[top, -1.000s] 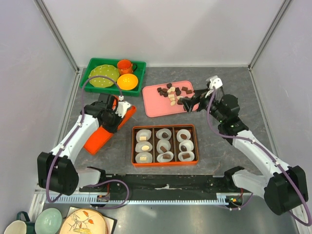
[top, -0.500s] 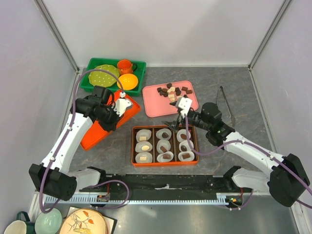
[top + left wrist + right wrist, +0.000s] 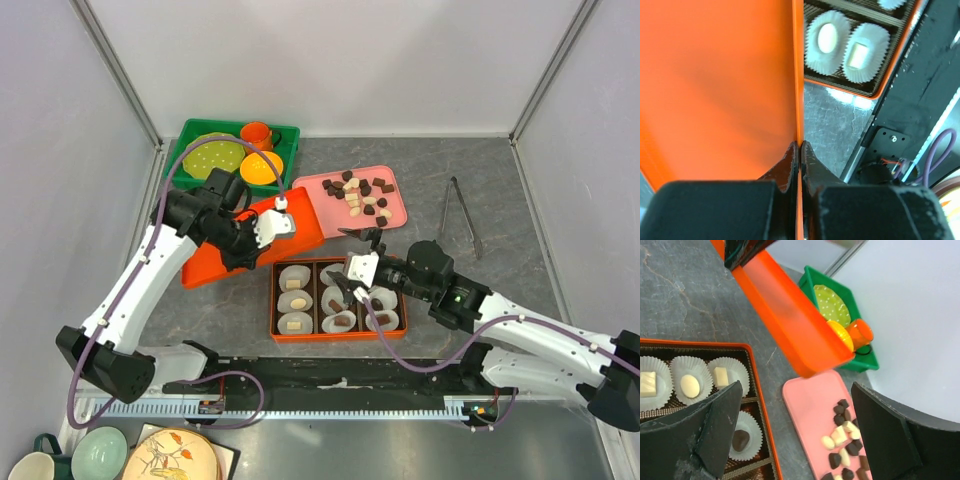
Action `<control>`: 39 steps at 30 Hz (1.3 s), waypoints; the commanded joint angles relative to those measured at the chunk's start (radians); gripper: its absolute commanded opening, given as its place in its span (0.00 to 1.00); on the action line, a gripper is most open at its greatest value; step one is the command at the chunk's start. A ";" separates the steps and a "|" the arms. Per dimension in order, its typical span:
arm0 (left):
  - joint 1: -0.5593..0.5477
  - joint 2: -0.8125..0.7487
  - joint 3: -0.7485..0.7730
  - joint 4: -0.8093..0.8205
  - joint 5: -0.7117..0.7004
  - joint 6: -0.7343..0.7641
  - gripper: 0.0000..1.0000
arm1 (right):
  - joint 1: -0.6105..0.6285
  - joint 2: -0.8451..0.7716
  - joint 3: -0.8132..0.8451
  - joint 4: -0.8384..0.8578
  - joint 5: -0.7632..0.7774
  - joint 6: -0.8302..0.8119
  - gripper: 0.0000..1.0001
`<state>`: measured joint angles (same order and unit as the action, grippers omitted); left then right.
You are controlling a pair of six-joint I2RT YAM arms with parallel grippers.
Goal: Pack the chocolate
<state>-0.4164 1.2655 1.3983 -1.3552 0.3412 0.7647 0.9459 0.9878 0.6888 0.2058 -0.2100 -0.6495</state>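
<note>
chocolate loose, axes mixed | left jaws clamped on orange lid | right jaws wide apart

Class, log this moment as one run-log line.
left hand: shut on orange lid | right hand: open above box | chocolate: loose pieces on pink tray

— The lid? Plain orange. The box has an orange rim and a dark brown inside, with white pleated cups.
— The chocolate is dark brown, reddish-brown and cream, on a pink tray. Green bin, green plate with pale dots, grey marbled surface.
</note>
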 commanded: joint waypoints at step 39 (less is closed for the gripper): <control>-0.199 -0.074 -0.007 -0.183 0.033 0.157 0.02 | 0.294 0.282 0.095 0.078 0.485 -0.430 0.49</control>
<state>-0.6090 1.2297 1.3926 -1.3666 0.3828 0.8707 1.2335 1.2613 0.7193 0.2394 0.2455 -1.0939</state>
